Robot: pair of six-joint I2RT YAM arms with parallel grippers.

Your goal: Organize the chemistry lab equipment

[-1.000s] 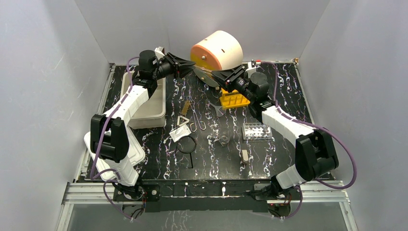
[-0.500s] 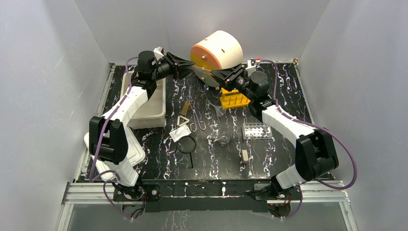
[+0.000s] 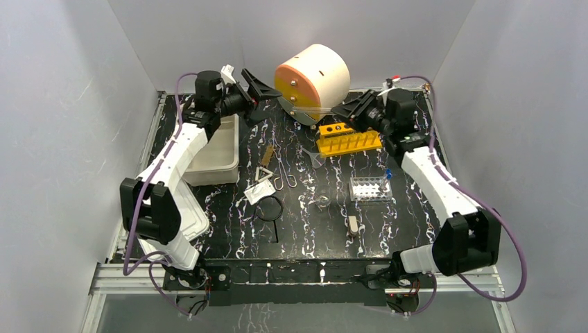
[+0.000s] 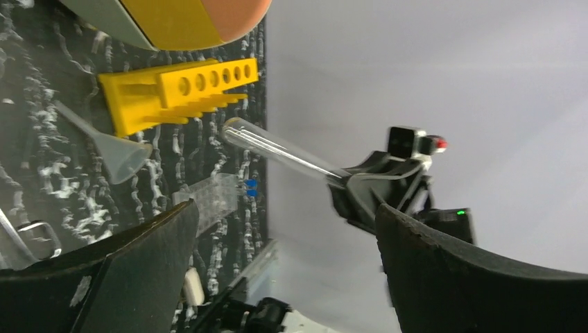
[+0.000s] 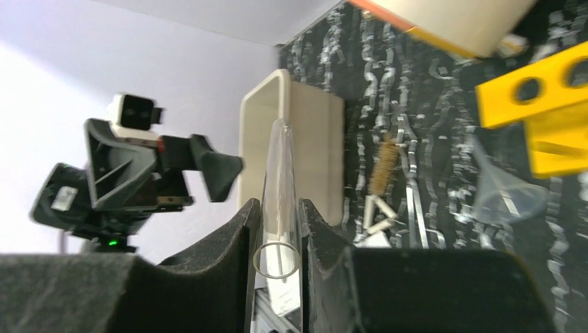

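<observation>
The right hand (image 5: 277, 216) is closed narrowly on a clear glass test tube (image 5: 280, 166), pinched between its dark pads; the tube's round rim sits close to the wrist camera and its other end points toward the left arm. The tube is held in the air over the back of the worktop (image 3: 312, 239), near the yellow rack (image 3: 349, 141) and the cream-and-orange drawer unit (image 3: 315, 73). The left hand (image 4: 286, 211) stands wide with nothing between its fingers, raised near the far corner of the white tub (image 3: 218, 149) and facing the tube across a gap. Between the arms lie the clear funnel (image 3: 315, 157), brown-handled tool (image 3: 267, 153), thin metal tongs (image 3: 284, 170), metal triangle (image 3: 264, 173), white square pad (image 3: 259, 192), black ring with handle (image 3: 269, 208) and glass beaker (image 3: 322, 201); a clear well tray (image 3: 369, 187) lies to their right. The beaker is faint against the marbled surface; a small pale object (image 3: 353, 224) nearer the front is too small to name. In both wrist views the dark fingers cut off the lower part of the scene.
</observation>
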